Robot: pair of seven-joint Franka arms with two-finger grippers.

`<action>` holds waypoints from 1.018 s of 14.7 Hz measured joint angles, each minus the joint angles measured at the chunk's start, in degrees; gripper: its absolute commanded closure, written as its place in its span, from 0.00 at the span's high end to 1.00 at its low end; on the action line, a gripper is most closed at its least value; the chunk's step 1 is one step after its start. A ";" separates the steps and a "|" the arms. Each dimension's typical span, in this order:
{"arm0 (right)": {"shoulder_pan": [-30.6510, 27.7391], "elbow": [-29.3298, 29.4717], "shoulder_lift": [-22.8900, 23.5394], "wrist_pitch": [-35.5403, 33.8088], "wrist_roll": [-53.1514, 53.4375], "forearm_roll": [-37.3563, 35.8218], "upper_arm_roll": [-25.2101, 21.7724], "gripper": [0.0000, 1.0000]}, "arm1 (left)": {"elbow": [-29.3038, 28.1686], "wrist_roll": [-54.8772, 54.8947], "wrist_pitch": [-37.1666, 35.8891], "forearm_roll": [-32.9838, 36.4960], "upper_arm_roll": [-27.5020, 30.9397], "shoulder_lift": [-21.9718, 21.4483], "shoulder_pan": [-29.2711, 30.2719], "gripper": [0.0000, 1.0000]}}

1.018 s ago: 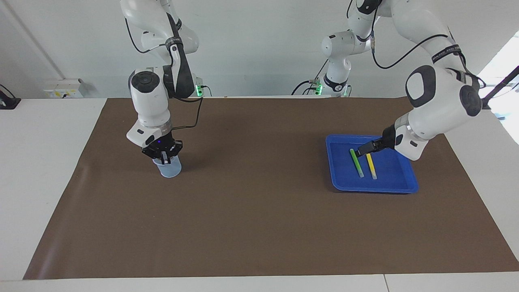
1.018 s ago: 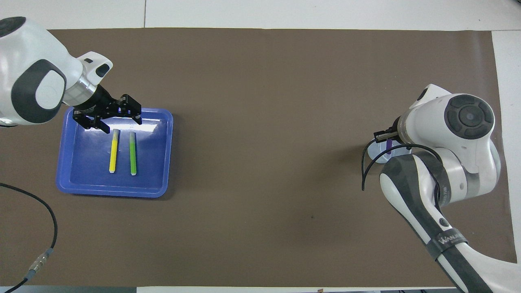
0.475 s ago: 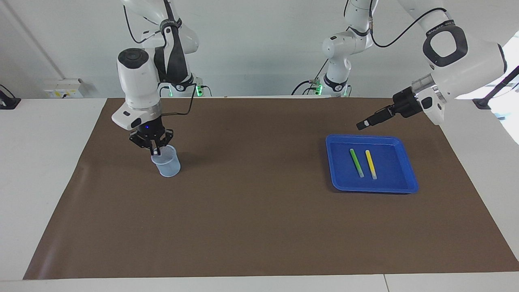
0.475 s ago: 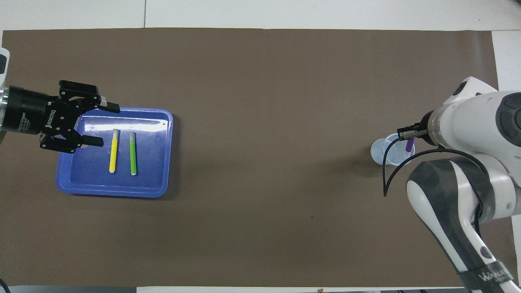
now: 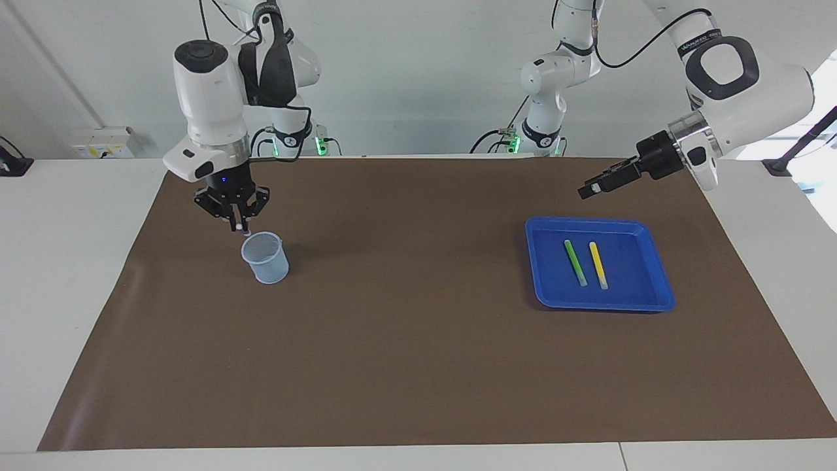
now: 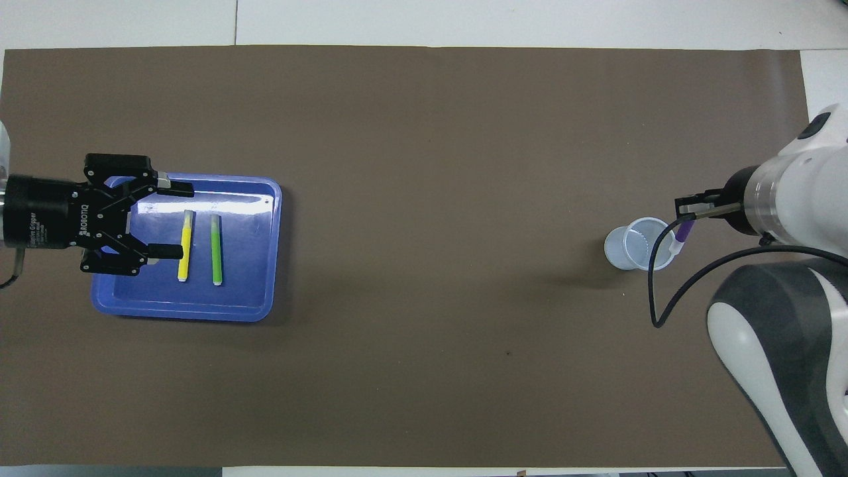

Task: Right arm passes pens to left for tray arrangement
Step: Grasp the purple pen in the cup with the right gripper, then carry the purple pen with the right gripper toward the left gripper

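Observation:
The blue tray (image 5: 657, 302) (image 6: 265, 265) lies toward the left arm's end of the table. A green pen (image 5: 575, 261) (image 6: 216, 249) and a yellow pen (image 5: 598, 264) (image 6: 185, 246) lie side by side in it. My left gripper (image 5: 586, 191) (image 6: 173, 220) is open and empty, raised over the tray's left side. My right gripper (image 5: 239, 226) (image 6: 689, 211) is shut on the purple pen (image 6: 683, 234), which hangs just over the pale mesh cup (image 5: 266, 258) (image 6: 629, 243).
A brown mat (image 5: 418, 340) covers the table. My two white arms with green-lit bases (image 5: 543, 78) stand at the robots' edge. A black cable (image 6: 662, 291) hangs from the right arm near the cup.
My right gripper has lifted the purple pen up out of the cup. My left gripper has risen higher above the tray and drawn back, open.

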 measured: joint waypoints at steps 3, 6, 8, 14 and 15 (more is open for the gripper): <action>0.32 0.28 0.65 0.71 14.15 8.52 2.29 0.00 | -4.21 -0.79 2.46 -5.56 -0.01 -2.51 -0.03 1.00; 0.92 2.61 2.45 3.70 35.46 16.53 7.99 0.00 | -5.52 -4.64 5.03 -8.77 -0.24 -3.51 -0.91 1.00; 1.07 5.81 5.48 8.80 51.65 19.36 13.23 0.00 | -5.88 -6.82 7.10 -10.13 -0.32 -3.56 -3.29 1.00; 2.40 15.79 15.88 19.32 83.67 19.54 24.46 0.00 | -7.89 -11.58 14.30 -13.14 -0.46 -3.96 -9.37 1.00; 2.41 16.85 16.79 19.35 86.10 19.54 25.68 0.00 | -8.43 -11.95 15.08 -13.64 -0.48 -4.16 -10.14 1.00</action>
